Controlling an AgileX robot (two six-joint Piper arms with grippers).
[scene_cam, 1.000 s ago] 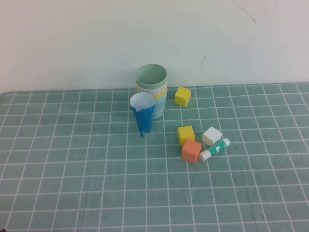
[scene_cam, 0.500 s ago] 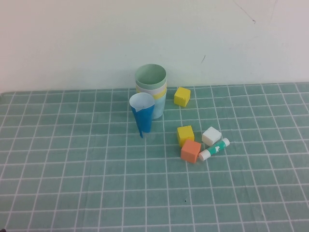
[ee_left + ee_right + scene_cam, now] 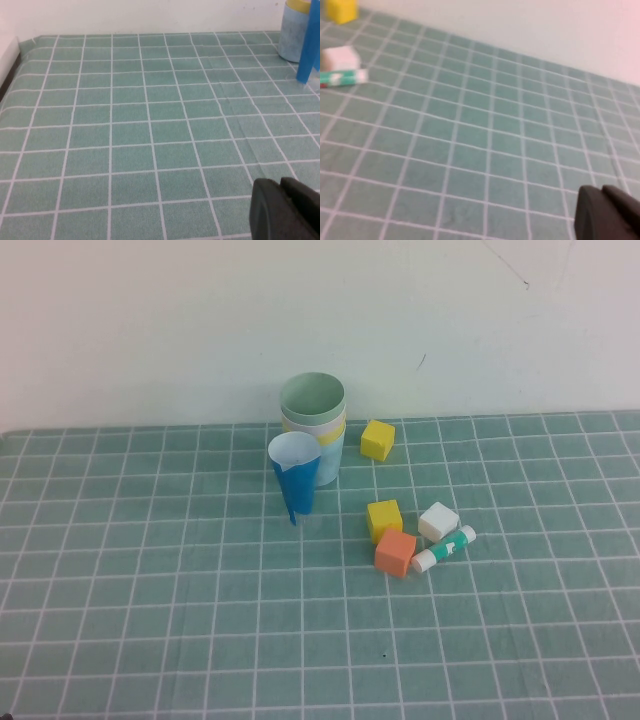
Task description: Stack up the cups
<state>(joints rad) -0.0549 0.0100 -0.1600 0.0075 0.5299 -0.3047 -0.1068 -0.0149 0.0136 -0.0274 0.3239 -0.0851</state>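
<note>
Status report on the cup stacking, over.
Left gripper shut, parked well above bare mat. Right gripper shut, on the move. Cups nested in one stack, green on top. Blue cup stands close in front of the stack.

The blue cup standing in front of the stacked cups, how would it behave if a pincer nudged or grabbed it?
The blue cup stands on a narrow base, wide white mouth up, so a light nudge could tip it. It looks like a plastic jug with a handle: likely light, and not easily crushed. It stands close before the stacked cups and might fall against them. Both pincers, left and right, are shut and well away.
</note>
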